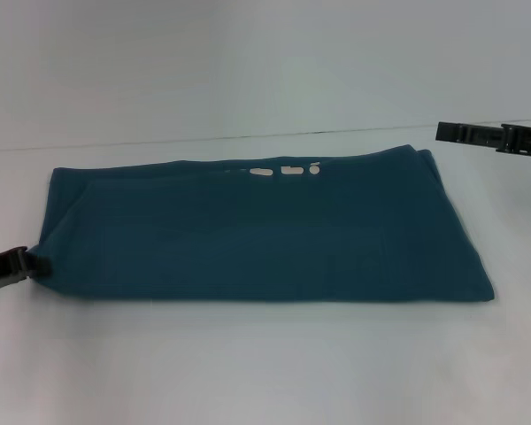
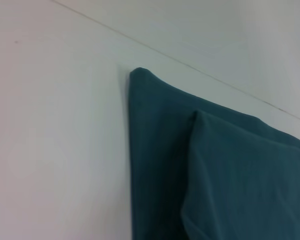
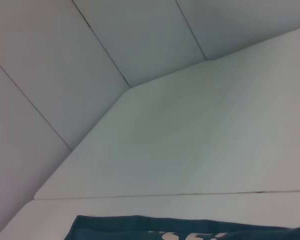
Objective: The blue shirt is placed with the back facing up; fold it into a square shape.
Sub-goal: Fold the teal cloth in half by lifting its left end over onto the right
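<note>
Grippers frame a half-finished fold. Left gripper (image 1: pixel 22 263) sits low at the near left corner of the blue shirt (image 1: pixel 265 239), its tip touching the cloth edge; its jaws pinch the fabric. Right gripper (image 1: pixel 478 135) hangs raised, beyond the shirt's far right corner and apart from it, its jaw state unclear. Between them the shirt lies flat on the white table (image 1: pixel 265 372) as a wide rectangle, sleeves apparently tucked in, white lettering peeking out at the far edge. The long fold looks done; a crosswise fold, end over end, seems left to make a square.
</note>
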Available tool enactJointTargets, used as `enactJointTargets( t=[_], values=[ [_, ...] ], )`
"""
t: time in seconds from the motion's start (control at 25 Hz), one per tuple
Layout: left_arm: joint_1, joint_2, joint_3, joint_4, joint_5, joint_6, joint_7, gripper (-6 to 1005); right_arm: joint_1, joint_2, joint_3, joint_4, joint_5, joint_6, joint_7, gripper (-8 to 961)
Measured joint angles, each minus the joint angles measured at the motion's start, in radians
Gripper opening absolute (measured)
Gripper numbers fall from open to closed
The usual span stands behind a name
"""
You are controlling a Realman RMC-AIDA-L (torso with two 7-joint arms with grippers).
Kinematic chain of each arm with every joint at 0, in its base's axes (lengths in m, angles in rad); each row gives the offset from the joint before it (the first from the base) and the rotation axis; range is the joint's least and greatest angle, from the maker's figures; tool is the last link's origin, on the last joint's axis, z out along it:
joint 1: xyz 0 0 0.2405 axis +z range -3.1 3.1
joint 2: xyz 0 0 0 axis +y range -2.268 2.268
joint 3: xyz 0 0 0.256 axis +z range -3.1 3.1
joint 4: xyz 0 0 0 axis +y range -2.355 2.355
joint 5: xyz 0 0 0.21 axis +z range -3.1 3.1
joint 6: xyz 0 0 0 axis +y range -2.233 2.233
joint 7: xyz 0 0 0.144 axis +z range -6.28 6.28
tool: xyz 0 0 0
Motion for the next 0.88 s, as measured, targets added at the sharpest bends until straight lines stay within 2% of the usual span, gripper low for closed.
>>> enactJointTargets(
  t=[0.16,0.36,0.56,0.88],
  values=[
    [0.015,0.002,-0.007,0.008,-0.001,0.005,0.007,5,-0.001,0.011,0.0,0.001,0.001,0.002,-0.001,902],
    [0.061,0.002,-0.018,0.057,-0.009,0.028,0.008,5,0.002,0.019,0.003,0.0,0.011,0.003,-0.001,902],
    [0.1,0.004,-0.088,0.099,-0.007,0.07,0.027,5,0.009,0.026,0.002,0.001,0.026,0.008,-0.002,903],
    [0.158,0.036,-0.237,0.15,0.02,0.105,0.079,4,0.02,0.041,-0.001,0.002,0.043,0.015,-0.002,904]
  ],
)
